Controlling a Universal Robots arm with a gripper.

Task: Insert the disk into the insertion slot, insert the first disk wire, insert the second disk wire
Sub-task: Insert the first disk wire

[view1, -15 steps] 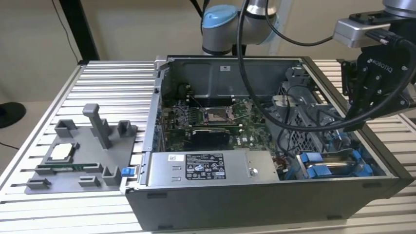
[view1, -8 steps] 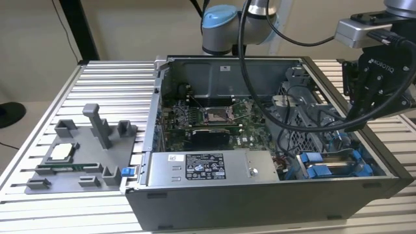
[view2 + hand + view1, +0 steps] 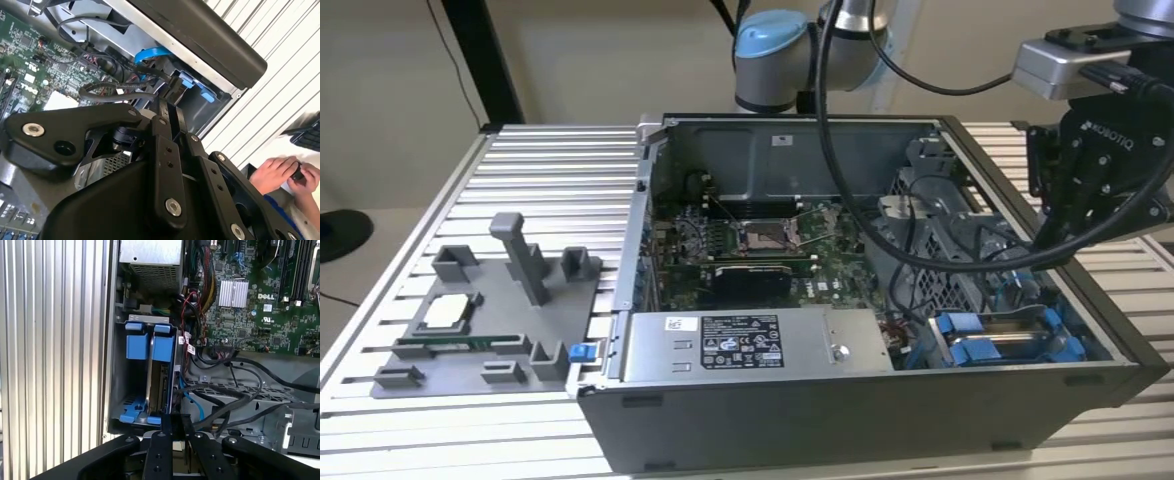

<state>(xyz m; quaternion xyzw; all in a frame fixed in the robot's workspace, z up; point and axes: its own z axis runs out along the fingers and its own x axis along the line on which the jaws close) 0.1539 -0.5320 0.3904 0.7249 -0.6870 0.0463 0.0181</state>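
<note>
My arm (image 3: 774,55) reaches from far, jaws pressed together just beside the insertion slot (image 3: 116,390) at the exterior view's right; black cables (image 3: 270,372) crowd alongside.

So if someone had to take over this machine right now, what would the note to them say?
Gripper: fingers shut, hanging over the open case next to the insertion slot; whether it pinches anything I cannot tell.
Disk: appears to stand on edge inside the slot, in its blue frame.
Done: disk insertion, it seems.
Left: probably both wire steps; black cables lie loose beside the slot, plugged in or not I cannot tell.
</note>
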